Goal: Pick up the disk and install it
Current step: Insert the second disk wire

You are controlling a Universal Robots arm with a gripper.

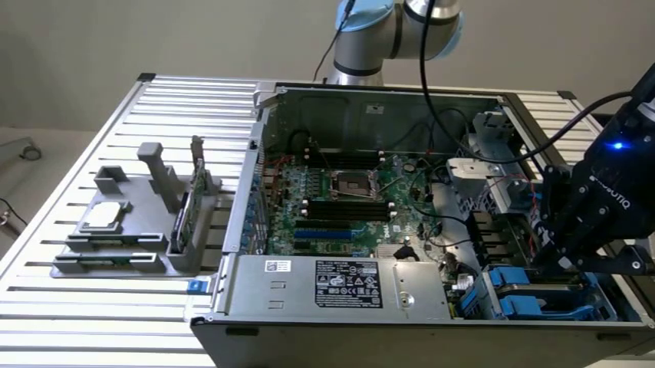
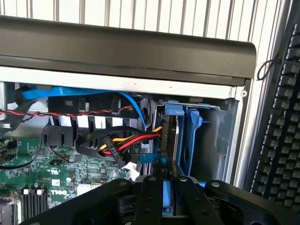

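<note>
1. We see the counter point(image 1: 61, 307), a slatted metal top, carrying an open computer case point(image 1: 338, 310) with its motherboard point(image 1: 338, 203) exposed and a grey fixture stand point(image 1: 133, 230) on the exterior view's left.
2. The drive bay point(image 2: 211, 136) sits in the case corner at the exterior view's right, walled by sheet metal, with a power cable bundle point(image 2: 126, 143) just beside it.
3. The disk point(image 2: 168, 199) stands on edge in the pincer point(image 2: 168, 201), whose jaws are clamped on its blue rail, right at the bay where another blue carrier point(image 2: 187, 140) sits.
4. We judge the step is seating: keep the disk square to its slot.
5. Room is tight; the cables and bay wall leave little sideways margin.
</note>
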